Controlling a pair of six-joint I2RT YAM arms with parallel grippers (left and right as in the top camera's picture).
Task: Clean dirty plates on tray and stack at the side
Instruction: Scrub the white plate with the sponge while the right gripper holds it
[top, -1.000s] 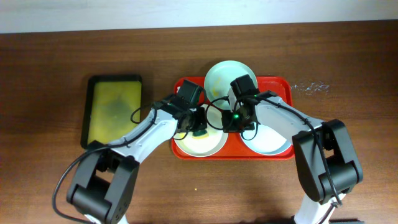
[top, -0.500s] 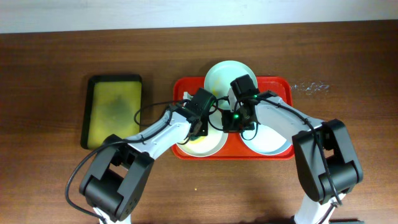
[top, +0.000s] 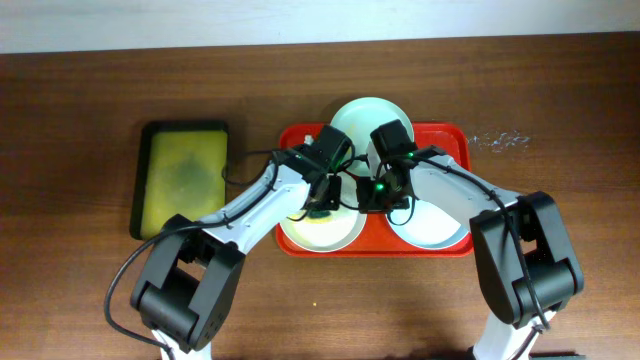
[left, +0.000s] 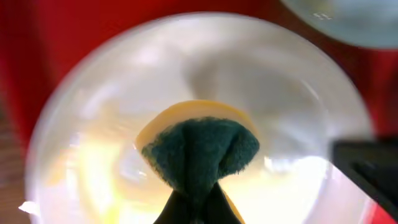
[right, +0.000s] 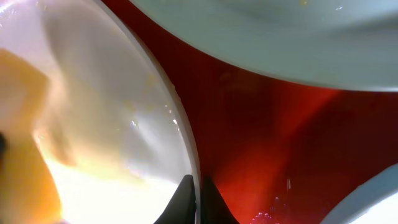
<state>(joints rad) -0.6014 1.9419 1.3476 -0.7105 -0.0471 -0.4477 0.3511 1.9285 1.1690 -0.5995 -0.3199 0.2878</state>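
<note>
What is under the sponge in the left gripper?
The white plate, yellow-smeared, lying on the red tray. The patch right beneath the sponge is covered, so its state is hidden.

White plate (top: 325, 232) partly under left arm (top: 262, 195), blue plate (top: 435, 232) under right arm (top: 455, 190), sponge (left: 200, 149) base cropped

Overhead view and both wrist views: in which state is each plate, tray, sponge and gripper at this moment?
white plate: on red tray, yellowish smears, sponge on it.
mint green plate: over the tray's far rim, untouched.
pale blue plate: on the tray, untouched.
sponge: folded, pinched.
left gripper: shut on sponge.
right gripper: shut on white plate's rim.
yellow-green tray: flat, apart from red tray.
</note>
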